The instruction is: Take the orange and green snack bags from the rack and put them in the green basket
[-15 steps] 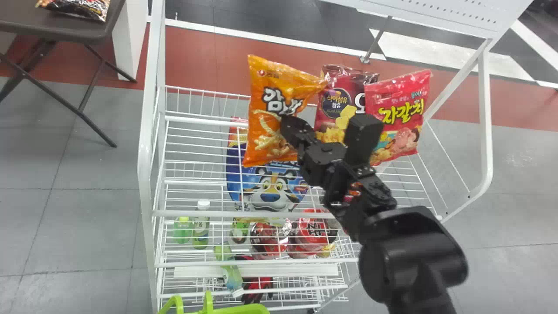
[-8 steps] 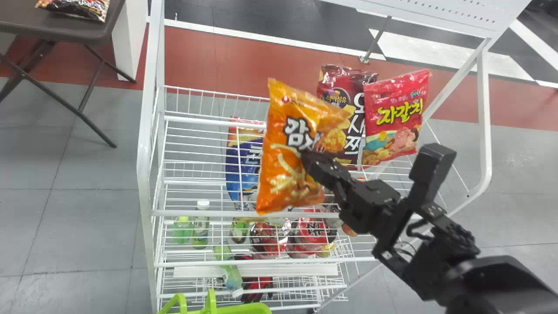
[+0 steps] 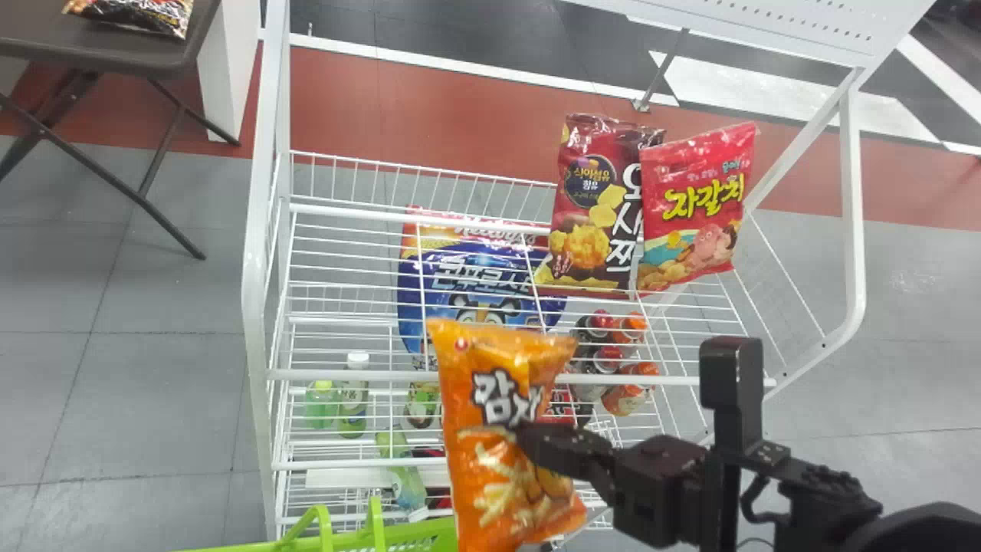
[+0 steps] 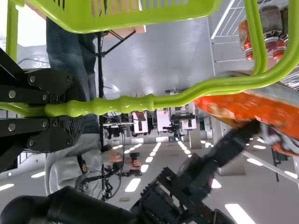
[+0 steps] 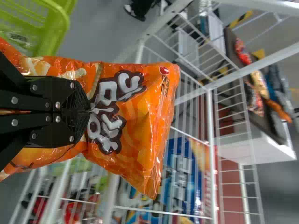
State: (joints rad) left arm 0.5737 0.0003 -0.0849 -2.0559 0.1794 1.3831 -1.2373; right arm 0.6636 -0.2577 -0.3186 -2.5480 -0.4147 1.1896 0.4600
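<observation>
In the head view my right gripper (image 3: pixel 529 433) is shut on the orange snack bag (image 3: pixel 490 460), which hangs upright in front of the rack (image 3: pixel 337 376), just right of the green basket (image 3: pixel 418 534) at the bottom edge. The right wrist view shows the right gripper (image 5: pixel 84 112) pinching the middle of the orange bag (image 5: pixel 135 140), with the basket (image 5: pixel 56 32) beyond it. My left gripper (image 4: pixel 70 109) is closed around the handle (image 4: pixel 121 105) of the green basket (image 4: pixel 140 21) in the left wrist view; the orange bag (image 4: pixel 238 105) is blurred near the handle's far end.
Two reddish snack bags (image 3: pixel 690 207) stand at the rack's upper right. A blue cereal bag (image 3: pixel 475 276), small bottles (image 3: pixel 354 395) and cans (image 3: pixel 628 368) are on the shelves behind the wires. A dark folding table (image 3: pixel 100 46) stands at the far left.
The right gripper has carried the orange bag down and toward the robot, from the rack's upper part to near the basket. The basket has barely moved at the bottom edge.
</observation>
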